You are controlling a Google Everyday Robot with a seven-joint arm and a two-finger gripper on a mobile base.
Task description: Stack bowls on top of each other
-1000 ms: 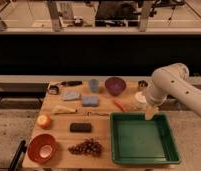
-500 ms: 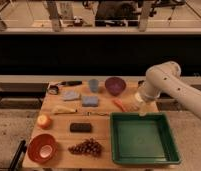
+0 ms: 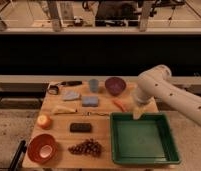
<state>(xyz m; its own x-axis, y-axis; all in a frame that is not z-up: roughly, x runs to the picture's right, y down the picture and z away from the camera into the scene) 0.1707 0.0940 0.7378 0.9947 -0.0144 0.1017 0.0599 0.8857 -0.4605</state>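
Nearest the lens, the orange-red bowl (image 3: pixel 42 148) sits upright and empty on the near-left corner of the wooden table (image 3: pixel 58 133), with a bunch of dark grapes (image 3: pixel 86 147) just beside it and a green tray (image 3: pixel 144 161) filling the near-right side. Neither bowl is nested in the other, so by the look of it the stacking has not yet begun: the two lie well apart, at opposite corners of the spread, with clutter between them.

Further back come a dark rectangular block (image 3: pixel 80 127), a round orange fruit (image 3: pixel 43 120), a banana (image 3: pixel 64 110) and a blue sponge (image 3: pixel 90 101). The gripper (image 3: pixel 138 113) hangs pointing down at the far rim of the tray, on the end of the white arm (image 3: pixel 161 90) that reaches in from the right. It touches neither bowl. Whether it is released or clenched cannot be told, but it carries nothing.

Beyond it, a small orange item (image 3: pixel 120 105) lies between the gripper and the purple bowl (image 3: pixel 115 85), which stands upright near the table's far edge beside a blue-grey cup (image 3: pixel 94 85). The gripper is much closer to this bowl than to the orange-red one, but its leftward movement suggests the orange-red bowl is the likelier first pick, to be carried across the table.
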